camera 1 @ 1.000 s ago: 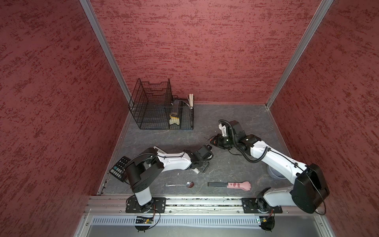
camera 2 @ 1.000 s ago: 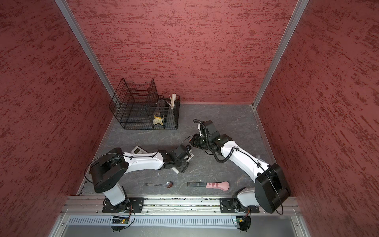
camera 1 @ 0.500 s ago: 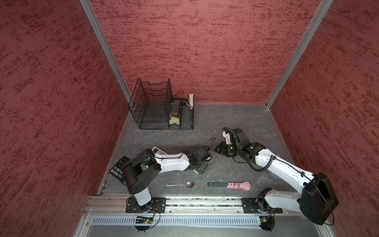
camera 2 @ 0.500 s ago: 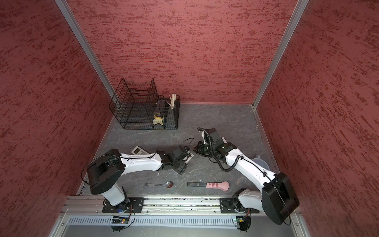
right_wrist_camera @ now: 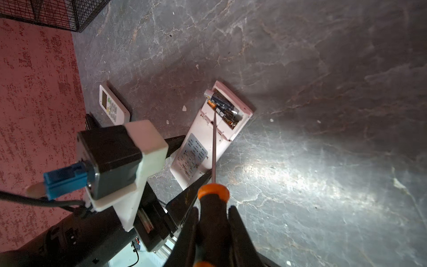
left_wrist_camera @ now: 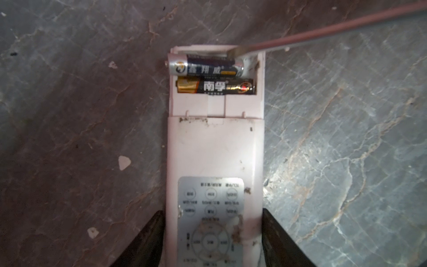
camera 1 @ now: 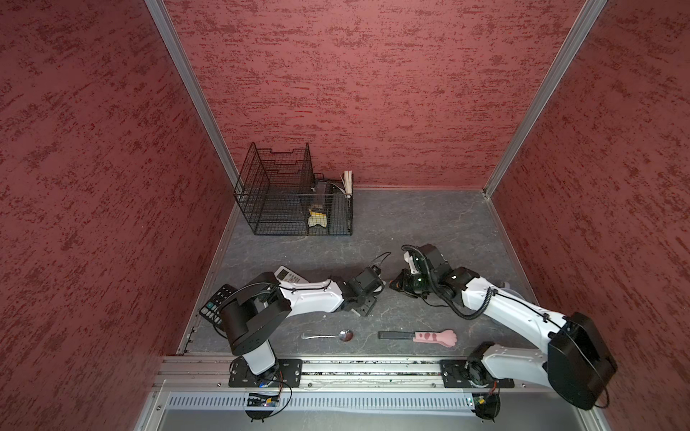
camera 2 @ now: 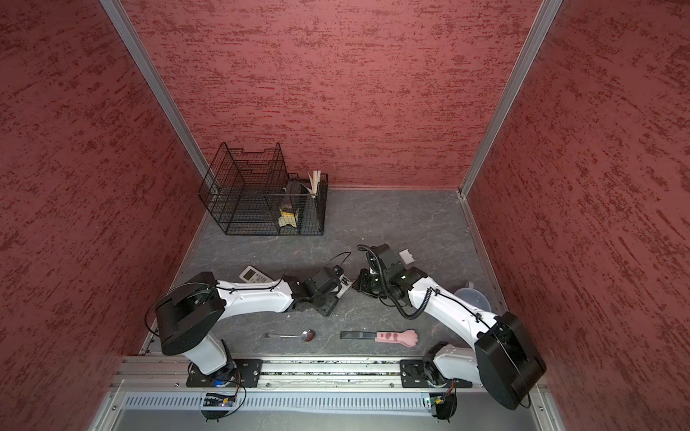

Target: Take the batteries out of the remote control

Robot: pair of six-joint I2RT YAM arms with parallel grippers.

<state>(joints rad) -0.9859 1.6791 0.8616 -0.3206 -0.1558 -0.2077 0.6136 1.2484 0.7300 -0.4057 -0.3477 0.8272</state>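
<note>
Batteries [left_wrist_camera: 215,86] are seated in the opened bay of the remote control [left_wrist_camera: 215,148], laid on the grey veined surface [camera 1: 429,224] enclosed by red walls [camera 1: 354,74]. It is straddled by the left end effector [left_wrist_camera: 212,210], contact not discernible; a screwdriver [right_wrist_camera: 213,191] is clamped by the right end effector [right_wrist_camera: 212,211].

The jaws pinch the black-and-orange handle of a screwdriver [right_wrist_camera: 213,205], whose thin shaft runs straight ahead of them to the pink remote control [right_wrist_camera: 201,131] on the grey counter [right_wrist_camera: 323,104]; its tip meets the uncovered end, where two batteries [right_wrist_camera: 224,108] lie side by side.
</note>
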